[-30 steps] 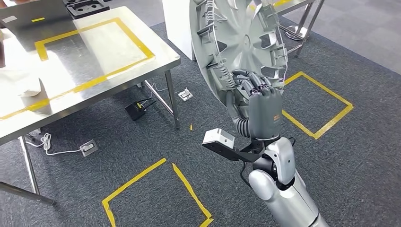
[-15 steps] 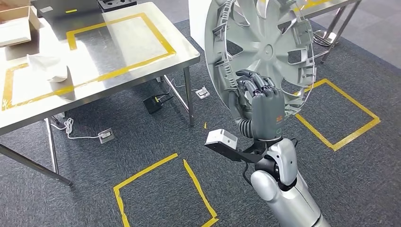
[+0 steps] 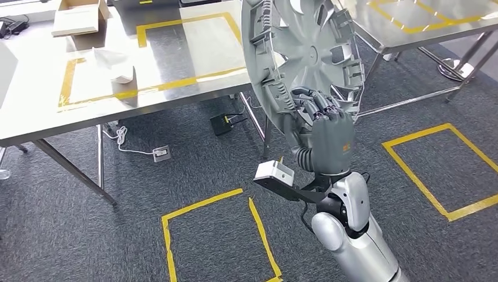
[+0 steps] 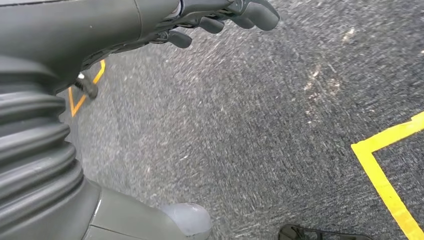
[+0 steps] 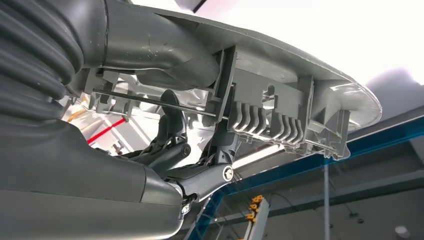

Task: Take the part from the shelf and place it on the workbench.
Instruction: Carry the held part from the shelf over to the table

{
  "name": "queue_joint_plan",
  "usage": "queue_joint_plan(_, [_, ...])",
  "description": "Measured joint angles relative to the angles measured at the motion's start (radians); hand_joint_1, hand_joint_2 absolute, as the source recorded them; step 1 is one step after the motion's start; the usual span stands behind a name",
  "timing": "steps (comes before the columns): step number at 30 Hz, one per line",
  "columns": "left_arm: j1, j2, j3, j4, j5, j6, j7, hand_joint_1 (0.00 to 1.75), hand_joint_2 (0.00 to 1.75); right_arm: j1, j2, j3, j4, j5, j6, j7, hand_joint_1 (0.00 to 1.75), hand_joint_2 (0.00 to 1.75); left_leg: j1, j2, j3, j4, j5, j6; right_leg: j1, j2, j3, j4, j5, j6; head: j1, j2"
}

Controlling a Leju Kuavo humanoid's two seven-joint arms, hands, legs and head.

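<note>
Head view has the right robot hand [image 3: 330, 132] raised at centre, its dark fingers [image 3: 317, 106] curled over the lower rim of a large grey wheel cover [image 3: 305, 53], which it holds upright with the ribbed back and clips facing the camera. The wheel cover stands above the carpet floor [image 3: 194, 170], overlapping the near right corner of the steel worktop [image 3: 35, 111] at ten o'clock, which carries yellow tape outlines, a crumpled white cloth [image 3: 114, 66] and a cardboard box [image 3: 79, 14]. A second steel table [image 3: 423, 23] sits at one o'clock. Right wrist view shows the thumb [image 5: 165, 45] pressed against the rim clips of the cover. Left wrist view shows the left robot hand [image 4: 165, 25] over the carpet, fingers loosely extended and holding nothing.
</note>
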Motion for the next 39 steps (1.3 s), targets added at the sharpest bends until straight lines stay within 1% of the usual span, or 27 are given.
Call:
queue_joint_plan(1, [0.001, 0.0, 0.0, 0.0, 0.0, 0.0, 0.002, 0.0, 1.75, 0.0, 0.0, 0.0, 0.0, 0.002, 0.001, 0.0, 1.75, 1.75, 0.0, -0.008, -0.003, -0.002, 0.003, -0.008, 0.002, 0.006, 0.005, -0.013, -0.001, -0.004, 0.0, 0.0])
queue_joint_plan(3, [0.003, 0.002, 0.0, 0.0, 0.0, 0.0, 0.006, 0.0, 1.75, -0.001, 0.001, 0.0, -0.001, 0.005, 0.002, 0.001, 1.75, 1.75, 0.003, -0.019, -0.007, -0.006, 0.007, -0.022, 0.004, -0.01, 0.007, -0.019, 0.004, -0.015, 0.0, 0.0])
queue_joint_plan(5, [0.005, 0.001, 0.0, 0.0, 0.0, 0.001, 0.008, 0.0, 1.75, -0.001, 0.002, 0.0, -0.002, 0.005, 0.001, 0.001, 1.75, 1.75, 0.002, 0.015, -0.024, 0.023, -0.013, -0.032, 0.001, -0.029, 0.012, -0.027, 0.011, -0.03, -0.004, 0.0])
queue_joint_plan(7, [0.003, 0.0, 0.0, 0.0, 0.0, 0.003, 0.008, 0.0, 1.75, 0.001, 0.002, 0.0, -0.004, 0.003, -0.002, 0.0, 1.75, 1.75, 0.001, 0.066, -0.073, 0.131, -0.074, -0.04, 0.002, -0.05, 0.013, -0.03, 0.013, -0.039, -0.009, 0.0])
queue_joint_plan(9, [0.002, 0.0, 0.0, 0.0, 0.001, 0.004, 0.008, 0.0, 1.75, 0.004, 0.001, 0.0, -0.005, 0.002, -0.003, 0.0, 1.75, 1.75, 0.002, 0.081, -0.126, 0.254, -0.124, -0.045, 0.004, -0.071, 0.013, -0.03, 0.011, -0.042, -0.01, 0.0])
queue_joint_plan(10, [0.003, 0.001, 0.0, 0.0, 0.001, 0.005, 0.009, 0.0, 1.75, 0.005, 0.001, 0.0, -0.005, 0.002, -0.003, 0.001, 1.75, 1.75, 0.002, 0.082, -0.133, 0.274, -0.125, -0.047, 0.005, -0.081, 0.013, -0.03, 0.011, -0.042, -0.01, 0.0])
queue_joint_plan(11, [0.004, 0.001, 0.0, 0.0, 0.001, 0.006, 0.009, 0.0, 1.75, 0.006, 0.001, 0.0, -0.005, 0.002, -0.003, 0.001, 1.75, 1.75, 0.003, 0.086, -0.12, 0.254, -0.106, -0.047, 0.005, -0.09, 0.013, -0.029, 0.01, -0.042, -0.01, 0.0])
queue_joint_plan(12, [0.004, 0.002, 0.0, 0.0, 0.001, 0.006, 0.009, 0.0, 1.75, 0.006, 0.001, 0.0, -0.005, 0.001, -0.003, 0.002, 1.75, 1.75, 0.003, 0.093, -0.088, 0.196, -0.075, -0.046, 0.005, -0.099, 0.014, -0.028, 0.008, -0.04, -0.01, 0.0])
queue_joint_plan(14, [0.002, 0.002, 0.0, -0.001, 0.001, 0.007, 0.009, 0.0, 1.75, 0.006, 0.001, -0.001, -0.006, 0.001, -0.003, 0.002, 1.75, 1.75, -0.002, 0.13, -0.017, 0.06, -0.029, -0.038, 0.008, -0.114, 0.014, -0.023, 0.003, -0.033, -0.01, 0.0])
queue_joint_plan(15, [0.001, 0.002, 0.0, -0.001, 0.001, 0.007, 0.009, 0.0, 1.75, 0.006, 0.001, -0.001, -0.006, 0.001, -0.004, 0.002, 1.75, 1.75, -0.004, 0.142, 0.004, 0.02, -0.02, -0.03, 0.012, -0.12, 0.014, -0.021, 0.002, -0.028, -0.009, 0.0])
queue_joint_plan(16, [0.0, 0.002, 0.0, -0.001, 0.001, 0.007, 0.009, 0.0, 1.75, 0.006, 0.001, -0.001, -0.006, 0.001, -0.004, 0.002, 1.75, 1.75, -0.007, 0.147, 0.01, 0.004, -0.02, -0.022, 0.015, -0.126, 0.014, -0.02, 0.001, -0.023, -0.008, 0.0])
queue_joint_plan(18, [0.0, 0.002, 0.0, -0.001, 0.001, 0.007, 0.009, 0.0, 1.75, 0.005, 0.001, -0.001, -0.007, 0.001, -0.004, 0.001, 1.75, 1.75, -0.008, 0.126, 0.008, 0.002, -0.016, -0.006, 0.017, -0.14, 0.016, -0.022, -0.001, -0.013, -0.007, 0.0])
queue_joint_plan(20, [0.0, 0.001, 0.0, -0.001, 0.001, 0.007, 0.009, 0.0, 1.75, 0.005, 0.001, -0.001, -0.007, 0.0, -0.004, 0.0, 1.75, 1.75, -0.004, 0.109, 0.008, -0.002, -0.011, 0.007, 0.012, -0.121, 0.008, 0.002, -0.022, 0.0, -0.005, 0.0])
queue_joint_plan(21, [-0.002, 0.001, 0.0, -0.001, 0.002, 0.007, 0.01, 0.0, 1.75, 0.005, 0.0, -0.001, -0.008, 0.0, -0.004, 0.0, 1.75, 1.75, -0.001, 0.1, 0.008, -0.004, -0.008, 0.013, 0.01, -0.101, -0.009, 0.041, -0.046, 0.005, -0.004, 0.0])
queue_joint_plan(23, [-0.004, 0.001, 0.0, -0.001, 0.001, 0.008, 0.013, 0.0, 1.75, 0.006, -0.002, -0.001, -0.008, 0.0, -0.004, 0.0, 1.75, 1.75, 0.0, 0.082, 0.004, -0.004, -0.006, 0.019, 0.006, -0.064, -0.067, 0.167, -0.107, 0.012, -0.002, 0.0])
queue_joint_plan(24, [-0.004, 0.001, 0.0, -0.001, 0.001, 0.008, 0.016, 0.0, 1.75, 0.007, -0.004, -0.001, -0.008, 0.0, -0.004, 0.0, 1.75, 1.75, 0.0, 0.071, 0.002, -0.004, -0.005, 0.02, 0.005, -0.058, -0.095, 0.224, -0.126, 0.013, -0.001, 0.0])
queue_joint_plan(25, [-0.004, 0.001, 0.0, -0.001, 0.001, 0.008, 0.02, 0.0, 1.75, 0.007, -0.005, -0.001, -0.008, 0.0, -0.003, 0.0, 1.75, 1.75, 0.0, 0.059, 0.001, -0.003, -0.004, 0.02, 0.005, -0.055, -0.11, 0.252, -0.128, 0.014, -0.001, 0.0])
queue_joint_plan(26, [-0.004, 0.001, 0.0, -0.001, 0.001, 0.008, 0.022, 0.0, 1.75, 0.007, -0.006, -0.001, -0.008, 0.0, -0.001, 0.001, 1.75, 1.75, 0.0, 0.047, 0.001, -0.002, -0.003, 0.019, 0.004, -0.054, -0.106, 0.24, -0.109, 0.013, -0.001, 0.0])
queue_joint_plan(27, [-0.004, 0.0, 0.0, -0.001, 0.001, 0.008, 0.025, 0.0, 1.75, 0.006, -0.006, -0.001, -0.008, 0.001, 0.0, 0.002, 1.75, 1.75, 0.0, 0.035, 0.001, -0.001, -0.002, 0.017, 0.003, -0.049, -0.085, 0.194, -0.077, 0.011, -0.001, 0.0])
queue_joint_plan(29, [-0.005, -0.002, 0.0, -0.001, 0.001, 0.008, 0.028, 0.0, 1.75, 0.002, -0.006, -0.001, -0.009, 0.002, 0.002, 0.003, 1.75, 1.75, 0.0, 0.014, -0.002, 0.001, 0.0, 0.011, -0.001, -0.008, -0.021, 0.057, -0.018, 0.004, -0.001, 0.0])
queue_joint_plan(31, [-0.007, -0.004, 0.001, -0.001, 0.006, 0.008, 0.03, 0.0, 1.75, 0.0, -0.007, -0.001, -0.009, 0.003, 0.002, 0.004, 1.75, 1.75, 0.002, -0.006, -0.009, 0.001, 0.005, -0.002, 0.0, 0.027, 0.011, -0.015, -0.002, -0.001, -0.001, 0.0])
queue_joint_plan(32, [-0.006, -0.004, 0.001, -0.001, 0.009, 0.008, 0.03, 0.0, 1.75, 0.0, -0.007, -0.001, -0.009, 0.003, 0.002, 0.005, 1.75, 1.75, 0.004, -0.015, -0.013, -0.002, 0.009, -0.011, 0.002, 0.029, 0.012, -0.021, -0.004, -0.003, -0.001, 0.0])
queue_joint_plan(33, [-0.005, -0.004, 0.002, -0.001, 0.011, 0.008, 0.031, 0.0, 1.75, 0.0, -0.007, -0.001, -0.009, 0.003, 0.002, 0.005, 1.75, 1.75, 0.006, -0.026, -0.015, -0.006, 0.013, -0.019, 0.003, 0.019, 0.014, -0.023, -0.001, -0.007, -0.001, 0.0])
queue_joint_plan(34, [-0.003, -0.003, 0.002, 0.0, 0.011, 0.008, 0.034, 0.0, 1.75, 0.0, -0.006, -0.001, -0.009, 0.003, 0.002, 0.006, 1.75, 1.75, 0.007, -0.025, -0.018, -0.005, 0.013, -0.025, 0.002, 0.007, 0.017, -0.028, 0.002, -0.013, -0.001, 0.0])
queue_joint_plan(36, [-0.003, -0.003, 0.003, 0.0, 0.011, 0.008, 0.04, 0.0, 1.75, 0.0, -0.004, -0.001, -0.01, 0.005, 0.004, 0.008, 1.75, 1.75, 0.004, 0.011, -0.041, 0.037, -0.014, -0.033, -0.002, -0.018, 0.024, -0.038, 0.01, -0.026, -0.007, 0.0])
queue_joint_plan(38, [-0.005, -0.003, 0.004, 0.0, 0.01, 0.008, 0.048, 0.0, 1.75, -0.001, -0.003, -0.001, -0.011, 0.006, 0.006, 0.01, 1.75, 1.75, 0.002, 0.061, -0.094, 0.152, -0.074, -0.037, 0.0, -0.043, 0.025, -0.04, 0.011, -0.033, -0.013, 0.0])
queue_joint_plan(39, [-0.006, -0.003, 0.004, 0.0, 0.01, 0.008, 0.051, 0.0, 1.75, -0.001, -0.003, -0.001, -0.011, 0.007, 0.007, 0.011, 1.75, 1.75, 0.003, 0.073, -0.123, 0.216, -0.1, -0.04, 0.001, -0.056, 0.025, -0.04, 0.01, -0.035, -0.013, 0.0])
